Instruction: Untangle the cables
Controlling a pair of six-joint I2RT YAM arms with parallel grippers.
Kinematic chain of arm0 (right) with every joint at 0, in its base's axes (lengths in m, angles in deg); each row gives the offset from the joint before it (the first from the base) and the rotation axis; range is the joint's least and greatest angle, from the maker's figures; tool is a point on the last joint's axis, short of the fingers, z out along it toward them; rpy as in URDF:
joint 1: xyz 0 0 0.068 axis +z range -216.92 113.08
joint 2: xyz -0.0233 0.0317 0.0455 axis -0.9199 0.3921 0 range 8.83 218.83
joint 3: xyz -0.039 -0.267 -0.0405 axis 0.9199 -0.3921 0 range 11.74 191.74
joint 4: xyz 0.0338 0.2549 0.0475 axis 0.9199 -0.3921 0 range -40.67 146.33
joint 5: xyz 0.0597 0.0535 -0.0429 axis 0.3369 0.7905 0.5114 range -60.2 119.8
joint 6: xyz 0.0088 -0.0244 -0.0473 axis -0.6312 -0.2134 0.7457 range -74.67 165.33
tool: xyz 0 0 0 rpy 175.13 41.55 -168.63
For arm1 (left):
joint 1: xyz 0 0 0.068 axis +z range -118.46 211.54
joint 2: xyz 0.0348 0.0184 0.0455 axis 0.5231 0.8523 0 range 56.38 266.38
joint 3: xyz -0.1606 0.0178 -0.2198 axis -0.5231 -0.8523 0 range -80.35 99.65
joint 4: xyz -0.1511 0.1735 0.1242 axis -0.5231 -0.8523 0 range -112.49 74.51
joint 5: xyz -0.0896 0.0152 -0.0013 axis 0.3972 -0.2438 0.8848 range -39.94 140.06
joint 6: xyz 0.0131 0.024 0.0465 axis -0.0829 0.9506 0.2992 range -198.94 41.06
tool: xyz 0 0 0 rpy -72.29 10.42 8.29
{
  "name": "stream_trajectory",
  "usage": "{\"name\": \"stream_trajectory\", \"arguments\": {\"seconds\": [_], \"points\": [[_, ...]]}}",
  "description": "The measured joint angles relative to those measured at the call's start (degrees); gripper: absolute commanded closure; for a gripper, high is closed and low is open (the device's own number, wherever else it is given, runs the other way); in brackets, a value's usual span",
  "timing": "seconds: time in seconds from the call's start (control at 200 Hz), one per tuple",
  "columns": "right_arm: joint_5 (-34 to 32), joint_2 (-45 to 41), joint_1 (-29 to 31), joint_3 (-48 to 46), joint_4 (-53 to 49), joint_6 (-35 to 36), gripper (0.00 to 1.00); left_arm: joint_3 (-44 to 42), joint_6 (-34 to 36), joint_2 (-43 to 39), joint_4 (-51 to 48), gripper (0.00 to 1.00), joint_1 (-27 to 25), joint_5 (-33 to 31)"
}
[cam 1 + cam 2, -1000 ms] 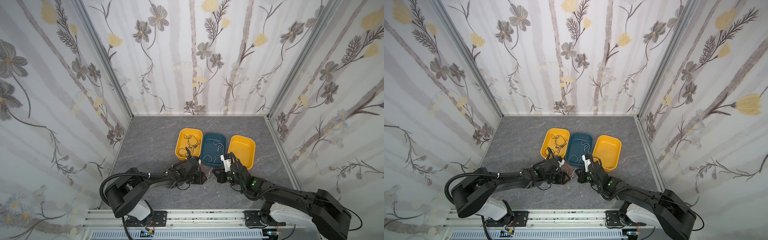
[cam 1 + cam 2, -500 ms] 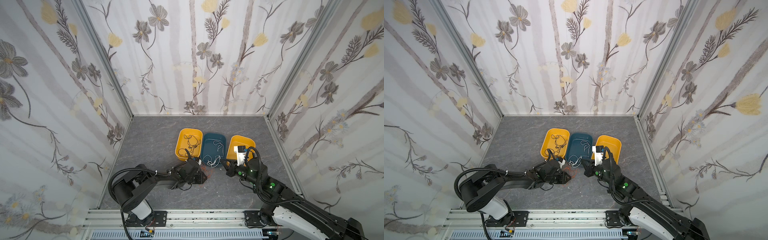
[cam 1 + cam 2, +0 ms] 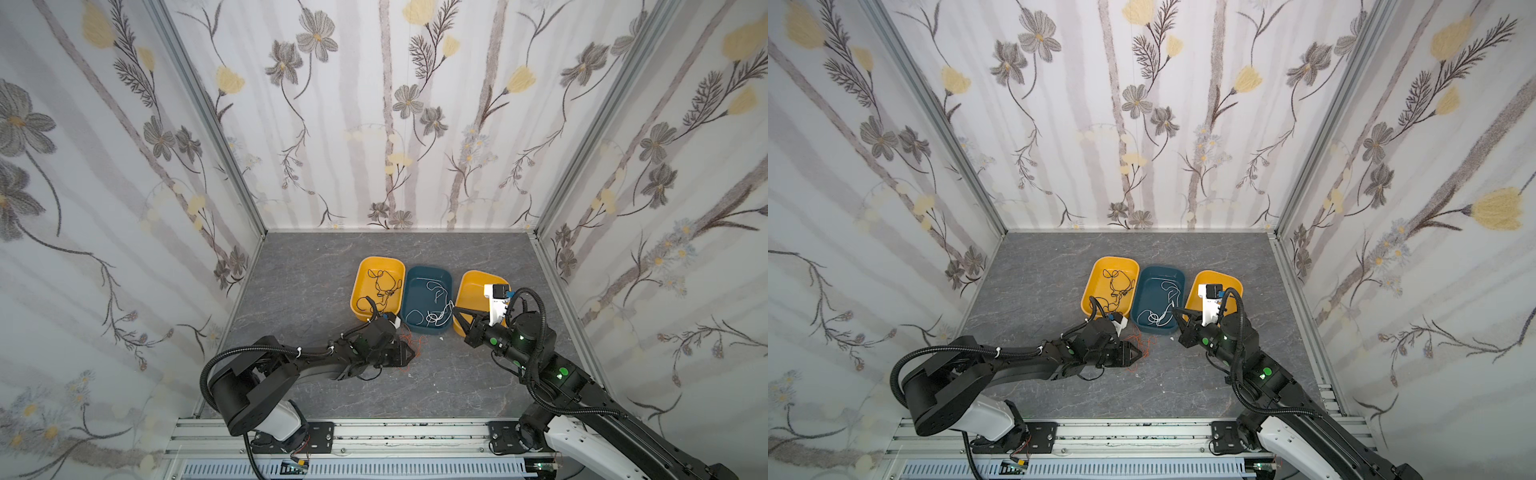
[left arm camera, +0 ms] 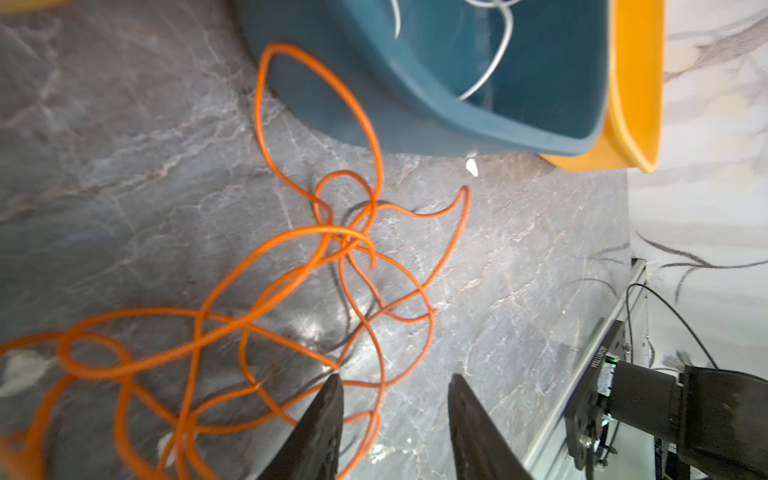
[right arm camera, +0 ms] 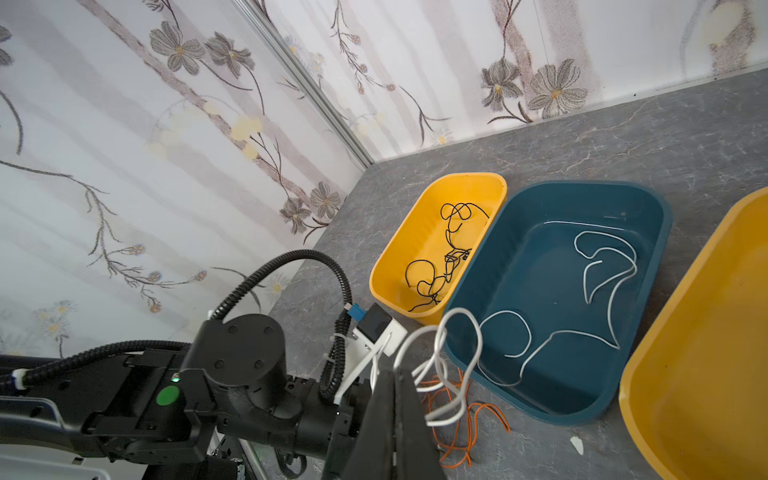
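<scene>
Right wrist: three trays [image 5: 582, 374], closed claw [image 5: 395, 374]

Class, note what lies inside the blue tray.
Only white cables lie on the blue tray's floor. A white cable held by the shut right fingers covers one corner.

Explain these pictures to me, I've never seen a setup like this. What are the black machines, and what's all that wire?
Two black robot arms work over a grey table, each ending in a two-fingered gripper. Two pictures look down from above; two come from cameras on the wrists. Three trays sit side by side: a yellow tray with black cables, a blue tray with white cables, and a second yellow tray, empty where visible. Tangled orange cables lie on the table before the open left gripper. The right gripper is shut on a white cable, held up by the blue tray.
</scene>
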Motion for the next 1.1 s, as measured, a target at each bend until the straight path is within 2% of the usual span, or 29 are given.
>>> {"name": "stream_trajectory", "arguments": {"seconds": [0.15,0.32,0.455,0.65,0.899,1.099], "points": [[1.18,1.16,-0.02,-0.87,0.2,-0.02,1.0,0.0,0.24,-6.75,-1.09,0.45,0.2,0.87],[3.06,2.91,-0.02,-1.92,1.25,-0.15,1.0,-0.74,2.49,-13.0,0.52,0.45,0.22,2.99],[4.9,3.58,-0.02,-3.26,3.65,-1.29,1.0,-1.25,3.91,-14.75,3.5,0.47,0.22,4.11],[7.48,4.48,0.0,-4.07,6.21,-3.1,1.0,-1.73,5.01,-14.56,7.78,0.54,0.2,4.68],[10.27,5.2,0.11,-4.74,8.72,-4.59,1.0,-0.96,6.95,-14.23,7.74,0.63,0.22,3.26],[12.24,6.6,0.33,-5.62,10.84,-6.01,1.0,-0.66,7.3,-13.53,7.76,0.81,0.26,2.78]]}}
